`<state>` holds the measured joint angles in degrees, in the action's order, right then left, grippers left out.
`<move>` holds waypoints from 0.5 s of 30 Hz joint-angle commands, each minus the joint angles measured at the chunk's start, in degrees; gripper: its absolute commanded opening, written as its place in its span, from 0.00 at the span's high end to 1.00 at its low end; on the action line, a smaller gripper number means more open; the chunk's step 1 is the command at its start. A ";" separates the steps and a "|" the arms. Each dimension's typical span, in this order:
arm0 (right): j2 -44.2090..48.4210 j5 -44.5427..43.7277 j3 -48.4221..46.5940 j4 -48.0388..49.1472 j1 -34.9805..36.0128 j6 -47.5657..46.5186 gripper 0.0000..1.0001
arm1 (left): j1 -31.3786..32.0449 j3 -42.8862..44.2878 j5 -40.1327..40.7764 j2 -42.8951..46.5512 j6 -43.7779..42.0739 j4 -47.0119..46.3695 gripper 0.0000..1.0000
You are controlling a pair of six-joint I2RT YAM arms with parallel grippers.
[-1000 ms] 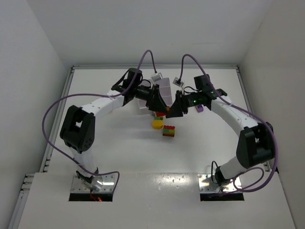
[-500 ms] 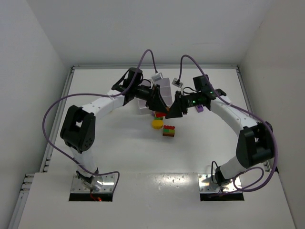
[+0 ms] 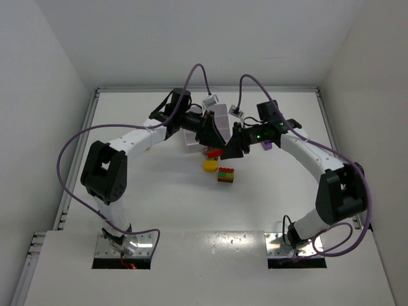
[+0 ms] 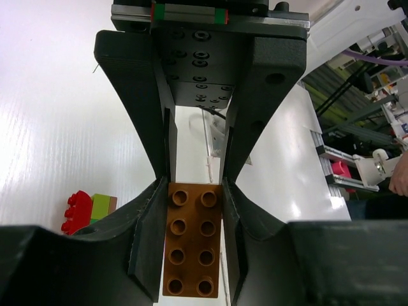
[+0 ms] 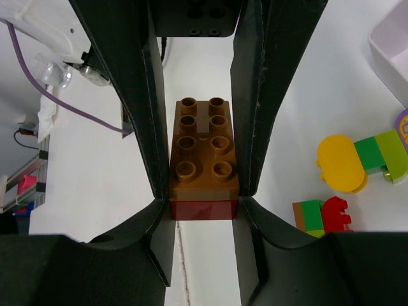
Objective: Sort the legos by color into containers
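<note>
Barely begun: pinching orange brick [image 4: 192, 237] in left gripper [image 4: 193, 252], orange-red stack [image 5: 204, 156] in right gripper [image 5: 204, 191]; leaving yellow lego [image 3: 210, 165], clump [image 3: 225, 174] outside tray [image 3: 220, 117].

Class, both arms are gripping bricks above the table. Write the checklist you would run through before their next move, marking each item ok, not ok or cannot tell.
1. Left jaws shut on the brown brick, pads on both long sides: ok.
2. Right jaws shut on the brown-on-red stack: ok.
3. Both arms hold the same clump: cannot tell.
4. Tray is close by the right jaws: ok.
5. Sorting is finished: not ok; a yellow piece and a mixed clump lie loose on the table.
6. Which compartment takes brown: cannot tell.
</note>
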<state>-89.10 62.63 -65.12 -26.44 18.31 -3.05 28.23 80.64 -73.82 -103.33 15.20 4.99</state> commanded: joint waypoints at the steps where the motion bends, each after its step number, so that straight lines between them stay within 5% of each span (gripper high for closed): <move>1: 0.68 0.30 -1.15 0.86 0.50 -2.31 1.00 | 0.78 2.15 -1.41 -0.73 0.17 -2.09 0.90; 4: 0.68 0.30 -1.15 0.86 -0.11 -2.31 1.00 | 0.78 1.62 -0.28 -0.73 0.18 -2.09 1.00; 15: 2.97 0.30 1.75 -1.24 -0.11 -4.50 1.00 | -6.07 1.10 3.06 -0.21 12.74 -15.71 1.00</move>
<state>-88.05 62.06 -64.20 -26.33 18.11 -4.54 25.80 80.60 -72.60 -103.55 22.20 -1.56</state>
